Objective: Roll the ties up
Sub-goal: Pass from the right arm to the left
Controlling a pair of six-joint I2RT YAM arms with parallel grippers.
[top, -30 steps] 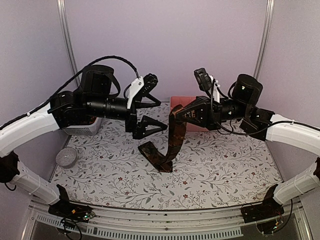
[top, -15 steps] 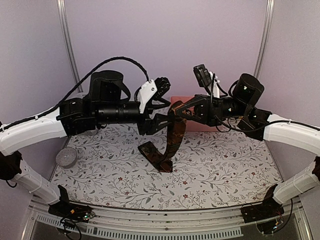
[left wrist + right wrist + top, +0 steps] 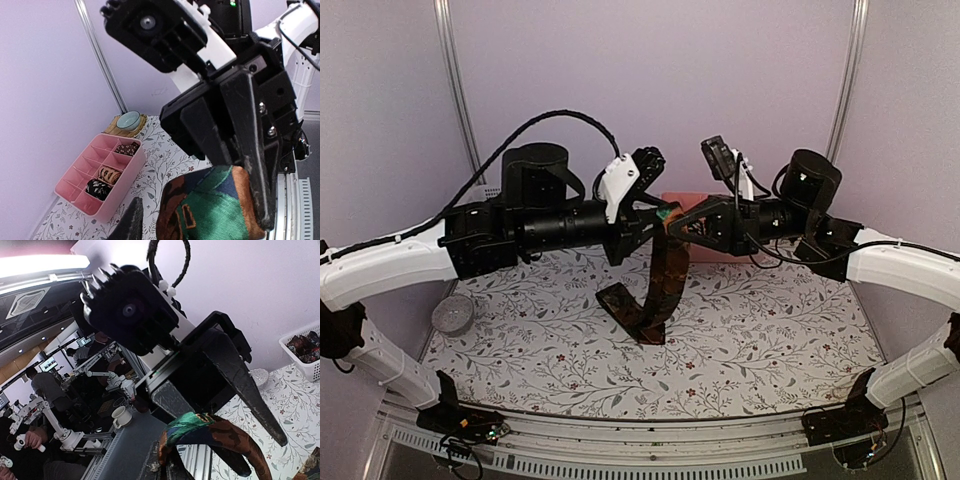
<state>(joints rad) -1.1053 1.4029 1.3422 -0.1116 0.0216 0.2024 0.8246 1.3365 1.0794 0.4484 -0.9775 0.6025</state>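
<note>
One dark brown patterned tie [image 3: 665, 275] in play, draped from mid-air down to the floral tablecloth [image 3: 770, 330]. Nearest, a loose doubled fold of its lower length on the cloth, slack and under no pull. Higher up, a curved hanging strip rising to the meeting point of both arms.

Pinched at the top end by the right gripper [image 3: 672, 225], closed narrow on the fabric, with green lining on show at the tip in both wrist views. Held high, probably for a straight, untwisted drop ready for winding.

Flanked by the left gripper [image 3: 653, 220], closing and nearly shut, with one finger above and one below the held end. Not touching, as far as can be told. Likely posed to take over the tip or to start the first turn.

Off to the left on the cloth, well apart, a small grey disc [image 3: 452, 314].

Farther back, just behind the grippers, the pink compartment tray [image 3: 75, 187], with three rolled ties [image 3: 109, 175] in separate cells. Presumably the destination for this one once coiled. Beyond the tray, by the wall, a pale bowl on a woven coaster [image 3: 129, 120].
</note>
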